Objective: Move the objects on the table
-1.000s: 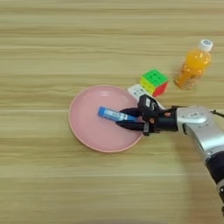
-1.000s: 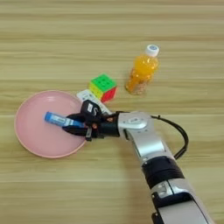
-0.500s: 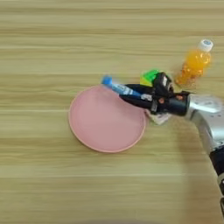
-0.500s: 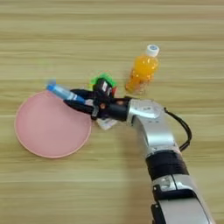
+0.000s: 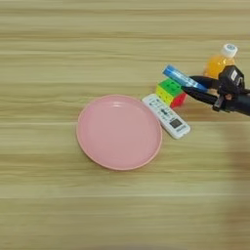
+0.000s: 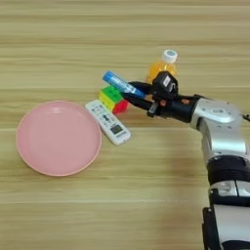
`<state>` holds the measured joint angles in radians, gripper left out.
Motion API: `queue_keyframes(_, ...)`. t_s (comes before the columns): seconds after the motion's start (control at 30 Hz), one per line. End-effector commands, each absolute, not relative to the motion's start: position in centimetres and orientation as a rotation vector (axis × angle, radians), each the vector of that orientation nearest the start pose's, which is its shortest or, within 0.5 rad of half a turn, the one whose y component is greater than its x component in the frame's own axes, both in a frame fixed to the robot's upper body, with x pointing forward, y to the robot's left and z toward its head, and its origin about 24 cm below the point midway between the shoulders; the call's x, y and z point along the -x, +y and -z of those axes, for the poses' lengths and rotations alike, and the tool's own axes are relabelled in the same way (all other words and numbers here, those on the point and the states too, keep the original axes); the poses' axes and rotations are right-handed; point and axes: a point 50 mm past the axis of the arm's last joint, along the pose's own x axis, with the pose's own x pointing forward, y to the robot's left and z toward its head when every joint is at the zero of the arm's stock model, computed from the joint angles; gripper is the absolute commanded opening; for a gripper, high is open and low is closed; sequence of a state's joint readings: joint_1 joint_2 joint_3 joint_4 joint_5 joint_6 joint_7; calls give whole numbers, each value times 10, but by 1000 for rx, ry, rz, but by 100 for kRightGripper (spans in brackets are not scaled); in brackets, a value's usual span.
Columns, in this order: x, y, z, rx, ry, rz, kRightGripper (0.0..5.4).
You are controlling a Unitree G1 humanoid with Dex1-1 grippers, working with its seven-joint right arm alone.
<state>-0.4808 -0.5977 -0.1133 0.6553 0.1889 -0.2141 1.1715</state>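
My right gripper (image 6: 132, 93) is shut on the blue tube (image 6: 119, 83), holding it in the air above the coloured cube (image 6: 113, 98). The same gripper (image 5: 191, 86) and blue tube (image 5: 181, 78) show in the left eye view too. The pink plate (image 5: 119, 132) lies bare on the table (image 5: 58, 58), left of the gripper. Just behind my black fingers stands the orange-drink bottle (image 6: 163, 67) with its white cap, partly hidden by the gripper; the bottle (image 5: 220, 60) also shows in the left eye view.
A white remote control (image 5: 166, 115) lies slantwise between the plate and the cube (image 5: 171, 93). My silver forearm (image 6: 219, 122) comes in from the bottom right.
My gripper has carried the blue tube up off the plate and to the right, past the plate's rim, to a spot above the cube. The white remote is now uncovered.
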Motion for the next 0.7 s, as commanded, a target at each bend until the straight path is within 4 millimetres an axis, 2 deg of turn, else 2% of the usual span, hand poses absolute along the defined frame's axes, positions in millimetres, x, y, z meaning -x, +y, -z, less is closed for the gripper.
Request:
queue_keyframes(0.03, -315, -288, -140, 492, 11, -830, 142)
queue_keyframes(0.23, -310, -308, -127, 521, 117, -811, 142)
queue_keyframes(0.43, -306, -320, -111, 526, 217, -792, 142)
queue_keyframes(0.7, -305, -320, -96, 518, 283, -802, 142)
